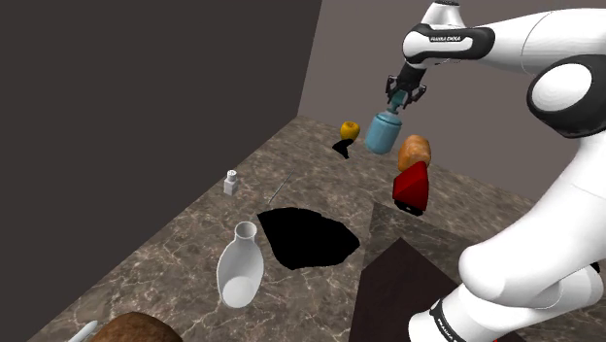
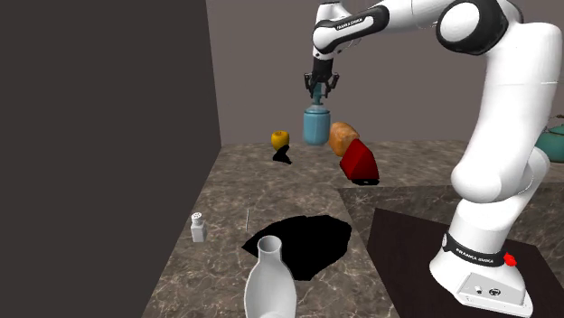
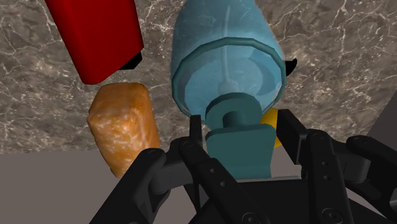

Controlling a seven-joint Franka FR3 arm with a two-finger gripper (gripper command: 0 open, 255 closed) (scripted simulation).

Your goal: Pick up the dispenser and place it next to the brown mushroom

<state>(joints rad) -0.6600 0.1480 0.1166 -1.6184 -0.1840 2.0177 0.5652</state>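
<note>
Orange lump (image 3: 121,127), red wedge (image 3: 95,38) near dispenser (image 3: 226,57)

One dispenser (image 1: 383,131), blue, hangs over the far part of the counter. Close by it are one yellow fruit (image 1: 350,128), one orange-brown loaf-shaped lump (image 1: 415,151) and one red wedge (image 1: 412,185). Toward the shoulder view's left stands one small white shaker (image 1: 231,182), with one thin grey rod (image 1: 276,192) lying to its right. Nearer are one white vase (image 1: 240,267) and, at the near edge, one brown mushroom (image 1: 131,328). One teal vessel (image 2: 553,143) sits at the second exterior view's right edge.
</note>
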